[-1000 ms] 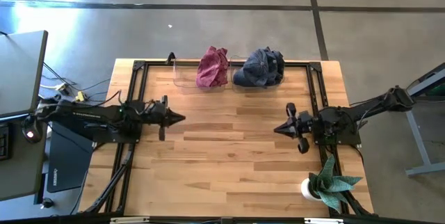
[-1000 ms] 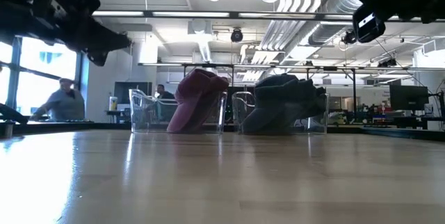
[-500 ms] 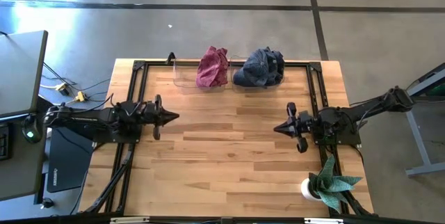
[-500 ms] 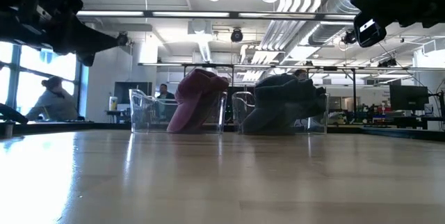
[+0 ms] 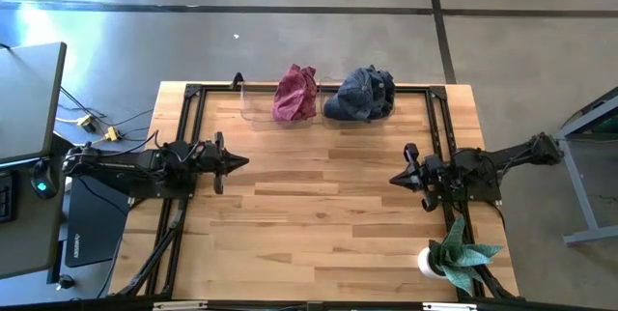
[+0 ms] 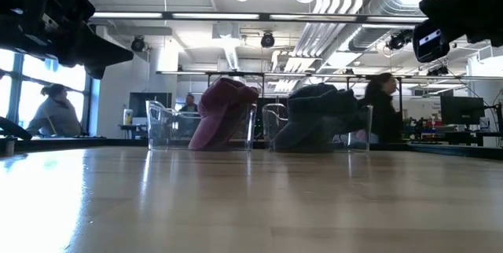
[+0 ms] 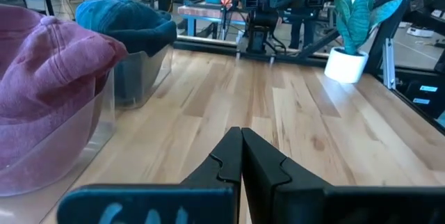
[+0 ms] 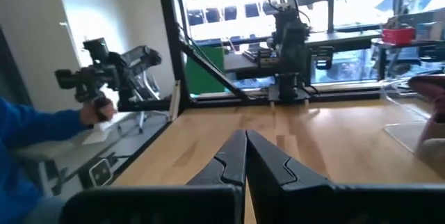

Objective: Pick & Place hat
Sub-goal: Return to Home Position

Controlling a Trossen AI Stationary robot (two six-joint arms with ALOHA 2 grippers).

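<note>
Blue crumpled fabric cap (image 5: 359, 94) sits in the right clear plastic bin (image 6: 270, 131) at the wooden table (image 5: 319, 216)'s far edge, beside a maroon fabric cap (image 5: 294, 94) in the left clear plastic bin (image 5: 253, 110). Near opposite sides of the table, the left gripper (image 5: 243, 162) and the right gripper (image 5: 394, 179) hang with jaws pressed together.

we see the left arm (image 5: 135, 164) and right arm (image 5: 483, 164) dark, slender, jointed, ending in black pointed fingers (image 7: 224, 160), teal lettering (image 7: 132, 212) behind the left pair.

At the table's (image 5: 319, 210) far edge, left bin (image 6: 163, 127) holds one cap (image 5: 295, 93), right bin (image 6: 272, 129) beside it another.
</note>
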